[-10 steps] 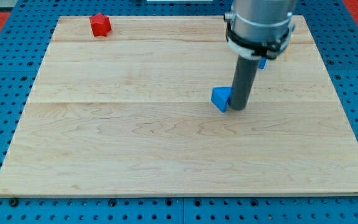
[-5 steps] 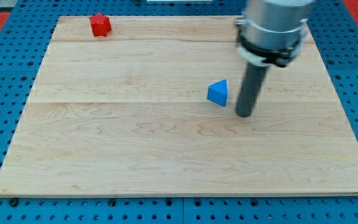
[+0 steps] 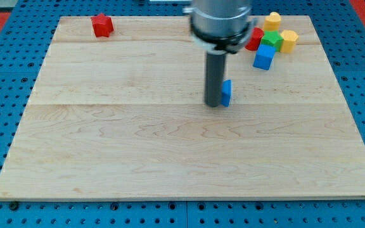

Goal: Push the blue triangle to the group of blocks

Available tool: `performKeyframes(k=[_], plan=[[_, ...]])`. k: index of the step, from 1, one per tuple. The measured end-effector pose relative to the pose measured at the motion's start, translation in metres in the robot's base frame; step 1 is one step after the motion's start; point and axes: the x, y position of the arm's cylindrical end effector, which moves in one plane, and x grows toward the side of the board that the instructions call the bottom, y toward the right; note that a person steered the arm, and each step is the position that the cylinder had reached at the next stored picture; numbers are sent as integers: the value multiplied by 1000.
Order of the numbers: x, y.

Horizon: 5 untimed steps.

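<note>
The blue triangle (image 3: pixel 226 92) lies near the board's middle, right of centre, mostly hidden behind my rod. My tip (image 3: pixel 214 104) rests on the board touching the triangle's left side. The group of blocks sits at the view's top right: a blue cube (image 3: pixel 264 57), a green block (image 3: pixel 271 40), a red block (image 3: pixel 255 38), and two yellow blocks (image 3: pixel 288 40) (image 3: pixel 272 20). The triangle is well apart from the group, below and to its left.
A lone red block (image 3: pixel 102 25) sits at the view's top left of the wooden board (image 3: pixel 138 145). Blue pegboard surrounds the board on all sides.
My tip has moved from the triangle's right side across to its left side. The triangle has stayed about where it was. The arm has shifted left, uncovering the group of blocks.
</note>
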Motion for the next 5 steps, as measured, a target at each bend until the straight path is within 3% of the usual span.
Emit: performKeyframes(k=[2, 5], plan=[[-100, 43], [-77, 86]])
